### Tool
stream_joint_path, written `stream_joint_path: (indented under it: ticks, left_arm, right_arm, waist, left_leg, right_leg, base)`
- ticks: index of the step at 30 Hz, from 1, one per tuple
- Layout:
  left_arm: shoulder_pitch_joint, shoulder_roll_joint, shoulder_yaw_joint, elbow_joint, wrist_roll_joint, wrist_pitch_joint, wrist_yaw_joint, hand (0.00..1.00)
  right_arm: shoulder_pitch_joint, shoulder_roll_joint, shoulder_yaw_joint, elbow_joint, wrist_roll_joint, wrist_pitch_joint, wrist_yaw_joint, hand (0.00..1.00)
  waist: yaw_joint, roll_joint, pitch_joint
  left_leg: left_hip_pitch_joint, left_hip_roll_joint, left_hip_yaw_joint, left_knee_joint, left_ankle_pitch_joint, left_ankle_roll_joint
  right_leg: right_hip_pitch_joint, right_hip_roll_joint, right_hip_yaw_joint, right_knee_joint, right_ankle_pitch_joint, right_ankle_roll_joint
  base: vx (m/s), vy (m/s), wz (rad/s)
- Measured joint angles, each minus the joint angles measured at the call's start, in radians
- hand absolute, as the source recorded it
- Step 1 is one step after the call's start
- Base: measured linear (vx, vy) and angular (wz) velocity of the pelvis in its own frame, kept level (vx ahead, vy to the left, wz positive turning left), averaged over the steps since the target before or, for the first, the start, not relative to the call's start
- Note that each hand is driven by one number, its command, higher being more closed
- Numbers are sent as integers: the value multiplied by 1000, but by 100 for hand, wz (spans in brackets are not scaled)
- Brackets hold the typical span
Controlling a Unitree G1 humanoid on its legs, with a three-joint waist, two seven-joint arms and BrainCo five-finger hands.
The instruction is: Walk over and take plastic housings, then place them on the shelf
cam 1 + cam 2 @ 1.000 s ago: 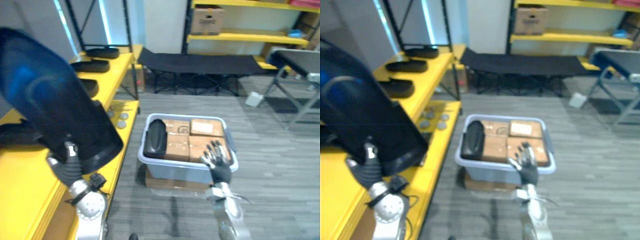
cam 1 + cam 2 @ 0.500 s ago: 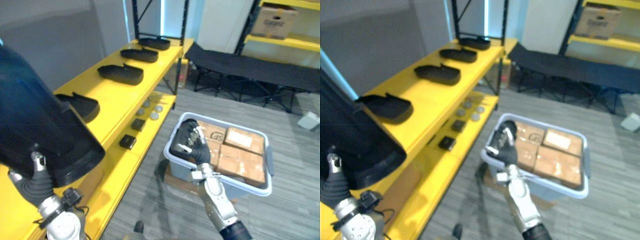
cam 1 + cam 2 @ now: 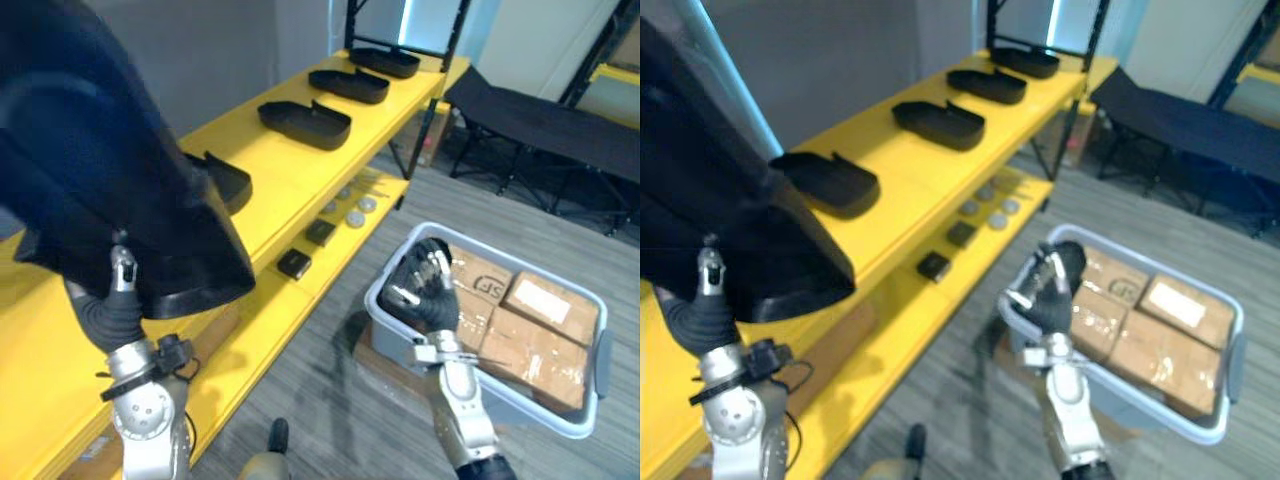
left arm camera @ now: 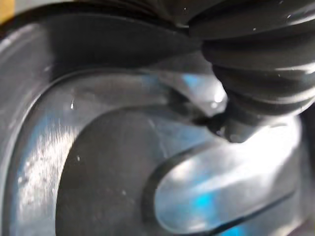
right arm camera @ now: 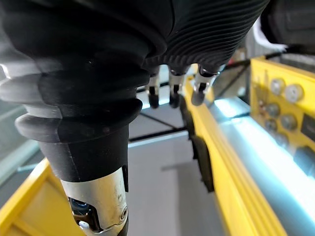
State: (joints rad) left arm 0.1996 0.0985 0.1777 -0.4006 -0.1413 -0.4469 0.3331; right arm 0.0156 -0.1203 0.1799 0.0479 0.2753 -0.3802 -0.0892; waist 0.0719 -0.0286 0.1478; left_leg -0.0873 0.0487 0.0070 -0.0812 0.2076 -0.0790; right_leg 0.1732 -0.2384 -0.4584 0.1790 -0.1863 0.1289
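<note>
**Nearest.** The left hand (image 3: 108,312) carries a large black plastic housing (image 3: 100,170) raised close before the head camera. Its thumb lies on the housing's lower rim and the other fingers are hidden behind the shell, so the grip reads as a pinch on that rim. The left wrist view shows the housing's glossy hollow inside.

**Middle.** The right hand (image 3: 425,290) is held up empty, its fingers loosely spread. Just beyond it stands a grey bin (image 3: 600,365) packed with cardboard boxes (image 3: 540,345). A black housing left in the bin is partly masked by this hand.

**Beyond the left hand.** A yellow shelf (image 3: 270,165) runs away from the robot, bearing a row of four black housings, the nearest (image 3: 225,180) just past the held one. Small dark and round parts (image 3: 320,232) lie on the lower shelf (image 3: 270,300), between the two hands.

**Change.** A second ago the bin lay in the centre and the shelf at the left edge. Now the shelf crosses the centre and the bin sits to the right. The whole picture has shifted, so the camera has turned; the things have not moved. The housing stays raised in the left hand throughout.

**Reading.** The robot now faces the shelf. The carry appears nearly done, and setting the housing on the bare shelf before the row is the likely next step.
</note>
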Motion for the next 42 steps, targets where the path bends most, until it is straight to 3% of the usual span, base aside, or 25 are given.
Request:
stream_joint_path:
  ticks: [1, 7, 10, 13, 14, 15, 16, 17, 18, 19, 21, 22, 25, 26, 28, 29, 30, 31, 32, 33, 34, 37, 38, 40, 42]
  left_arm:
    - [1, -16, -7, 0, 0, 5, 4, 100]
    - [46, -48, -33, -3, 5, 4, 6, 100]
    - [46, -45, -27, -5, 43, -9, 7, 100]
    - [20, -23, 2, -11, 74, -11, 6, 100]
    - [9, -23, 7, -10, 79, -12, 6, 100]
    - [-16, -26, 6, -8, 82, -11, 6, 100]
    - [-40, -19, 8, -11, 90, -11, 4, 100]
    - [-46, -10, 13, -15, 104, -11, 4, 100]
    - [-47, 18, 19, -21, 116, -10, 9, 100]
    - [-48, 49, 20, -23, 118, -6, 13, 100]
    - [-61, 64, 23, -22, 117, 1, 16, 100]
    - [-86, 65, 39, -12, 113, 8, 17, 100]
    - [-146, 89, 45, 40, 89, 29, 19, 100]
    - [-166, 90, 46, 59, 68, 46, 26, 100]
    - [-163, 87, 45, 63, 61, 57, 37, 100]
    - [-153, 88, 48, 64, 53, 58, 39, 100]
    - [-140, 70, 51, 70, 28, 58, 39, 100]
    - [-105, 24, 46, 68, 17, 60, 38, 100]
    - [-88, 2, 45, 67, 10, 60, 37, 100]
    - [-67, -28, 44, 68, 0, 60, 35, 100]
    - [-66, -40, 39, 69, 0, 61, 35, 100]
    - [-77, -67, -25, 70, -9, 52, -4, 100]
    - [-79, -65, -41, 69, -9, 47, -11, 100]
    - [-79, -64, -54, 68, -12, 37, -30, 100]
    - [-78, -66, -52, 74, -18, 39, -31, 100]
  right_arm:
    - [-1, 0, 1, 0, -14, 1, 8, 0]
    - [22, -3, 1, -26, -4, 1, 53, 0]
    - [19, 7, 4, -48, 26, -25, 82, 0]
    - [12, 31, 6, -48, 26, -38, 86, 0]
    - [11, 32, 5, -48, 26, -38, 85, 0]
    - [8, 29, 4, -48, 26, -38, 79, 0]
    - [6, 28, 4, -47, 26, -38, 74, 0]
    - [1, 30, 7, -47, 25, -38, 74, 0]
    - [-13, 36, 19, -47, 23, -39, 74, 0]
    - [-31, 36, 27, -46, 12, -49, 83, 0]
    - [-57, 40, 39, -46, -4, -65, 93, 0]
    - [-90, 38, 45, -46, -19, -76, 96, 0]
    - [-140, 36, 51, -46, -39, -82, 98, 0]
    - [-157, 26, 68, -48, -40, -82, 111, 0]
    - [-162, 15, 92, -58, -36, -82, 136, 0]
    - [-168, 9, 119, -77, -34, -82, 155, 0]
    - [-195, 3, 150, -80, -33, -82, 171, 0]
    - [-225, -18, 180, -79, -32, -80, 186, 0]
    - [-239, -29, 189, -79, -28, -78, 200, 0]
    - [-264, -43, 200, -79, -11, -75, 227, 0]
    - [-268, -44, 200, -79, -11, -74, 238, 0]
    - [-269, -47, 172, -80, -13, -53, 241, 0]
    - [-272, -47, 171, -80, -14, -49, 241, 0]
    - [-283, -35, 175, -80, -13, -42, 241, 0]
    - [-287, -11, 176, -80, -13, -42, 239, 0]
  waist:
    - [-2, 14, 8]
    - [-6, 32, 22]
    - [-2, 11, 32]
    - [0, -35, 31]
    - [-1, -39, 33]
    - [-2, -30, 33]
    - [-3, -20, 34]
    - [1, -21, 35]
    - [0, -24, 37]
    - [-9, -11, 42]
    - [-22, -8, 37]
    - [-22, 1, 42]
    - [-26, 4, 43]
    - [-28, 4, 43]
    - [-25, -1, 40]
    - [-19, -18, 29]
    - [-14, -29, 16]
    - [-5, 14, 3]
    - [2, 35, -6]
    - [11, 69, -17]
    - [5, 82, -22]
    - [-27, 91, -37]
    - [-26, 92, -40]
    - [2, 66, -47]
    - [2, 54, -51]
  left_leg:
    - [3, 13, -2, 0, 4, -5]
    - [16, 18, 0, 0, -1, 1]
    - [16, -7, 2, 0, -7, 6]
    - [16, -75, 3, 12, -30, 26]
    - [17, -85, 2, 23, -42, 29]
    - [19, -98, -16, 43, -57, 41]
    - [29, -98, -29, 57, -74, 50]
    - [43, -98, -28, 56, -83, 54]
    - [74, -99, -32, 55, -101, 66]
    - [105, -86, -60, 55, -122, 79]
    - [107, -66, -86, 63, -139, 91]
    - [97, -46, -101, 80, -152, 91]
    - [86, -33, -140, 96, -175, 80]
    - [86, -35, -177, 108, -192, 69]
    - [85, -41, -218, 125, -211, 46]
    - [85, -55, -247, 128, -223, 28]
    - [83, -63, -282, 132, -238, 6]
    - [73, -30, -296, 145, -254, -16]
    - [65, -13, -294, 152, -261, -27]
    - [44, 14, -250, 164, -264, -32]
    - [33, 34, -196, 168, -262, -33]
    - [29, 102, 135, 197, -206, -3]
    - [37, 102, 163, 192, -202, 2]
    - [41, 95, 162, 184, -202, 2]
    - [55, 93, 153, 162, -200, -1]
  right_leg:
    - [1, 13, 1, 1, 0, 1]
    - [7, 10, -4, 19, -27, 24]
    - [14, -22, -24, 39, -44, 39]
    - [46, -92, -69, 78, -64, 56]
    - [54, -104, -76, 104, -60, 53]
    - [18, -137, -57, 227, -43, 16]
    - [-42, -163, -9, 379, 6, -58]
    - [-79, -174, 30, 449, 43, -100]
    - [-129, -191, 91, 566, 155, -121]
    - [-182, -200, 135, 672, 251, -115]
    - [-235, -170, 158, 674, 58, -98]
    - [-260, -119, 163, 552, -1, -86]
    - [-258, -28, 234, 220, 4, -57]
    - [-252, 4, 289, 108, 25, -27]
    - [-230, 31, 319, 35, 51, -22]
    - [-202, 42, 320, -7, 84, -29]
    - [-168, 44, 317, -36, 144, 18]
    - [-144, 77, 272, -62, 141, -6]
    - [-138, 92, 261, -76, 143, -11]
    - [-117, 112, 221, -96, 144, -16]
    - [-104, 117, 190, -100, 142, -19]
    - [-11, 118, 19, -83, 109, -56]
    - [-6, 115, 5, -66, 100, -61]
    - [-14, 99, -5, -15, 69, -64]
    - [-13, 100, -5, -11, 69, -64]
  base:
    - [-103, -70, -12]
    - [-84, -31, 2]
    - [3, 30, 20]
    - [111, 64, 43]
    - [147, 73, 59]
    - [140, 85, 62]
    - [127, 101, 52]
    - [147, 97, 30]
    - [241, 54, 23]
    - [259, 23, 31]
    - [206, 17, 31]
    - [136, 39, 28]
    - [158, -51, 47]
    - [135, -130, 67]
    - [189, -236, 81]
    - [267, -395, 103]
    - [260, -410, 103]
    - [211, -331, 69]
    - [198, -253, 59]
    - [201, -217, 59]
    - [238, -232, 122]
    - [153, -128, 139]
    - [136, -42, 111]
    - [135, -16, 35]
    - [82, -26, 3]
